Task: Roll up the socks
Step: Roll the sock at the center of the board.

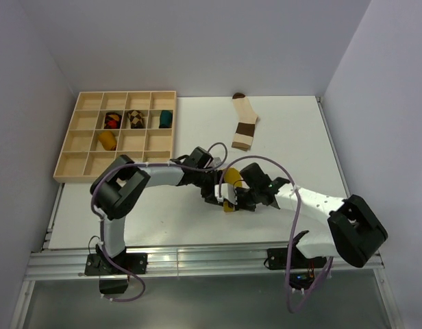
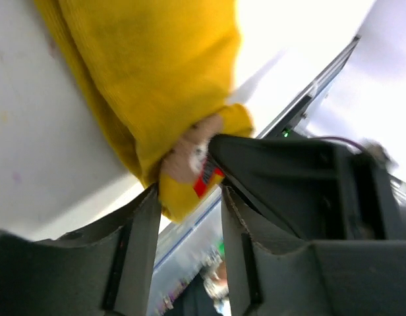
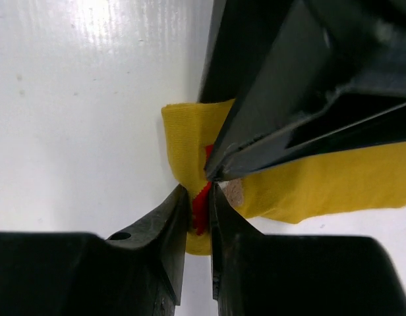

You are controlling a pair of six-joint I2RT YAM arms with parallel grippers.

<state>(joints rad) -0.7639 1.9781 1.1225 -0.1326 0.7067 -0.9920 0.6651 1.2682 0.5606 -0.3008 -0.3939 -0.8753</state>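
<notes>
The bright yellow sock (image 1: 231, 179) lies bunched on the white table between my two grippers. In the left wrist view the yellow sock (image 2: 150, 72) fills the top, and its end with a red mark sits between the tips of my left gripper (image 2: 190, 191), which is opening. My right gripper (image 3: 200, 187) is shut on the sock's (image 3: 321, 178) edge at the red mark, right beside the left fingertips. In the top view the left gripper (image 1: 221, 192) and the right gripper (image 1: 240, 195) meet at the sock. The cream sock with brown bands (image 1: 245, 127) lies flat at the back.
A wooden compartment tray (image 1: 72, 164) stands at the back left. It holds a mustard-orange roll (image 1: 107, 140), a red-and-dark bundle (image 1: 113, 120), a brown-checkered bundle (image 1: 135, 119) and a teal bundle (image 1: 166, 118). Walls enclose the table on three sides.
</notes>
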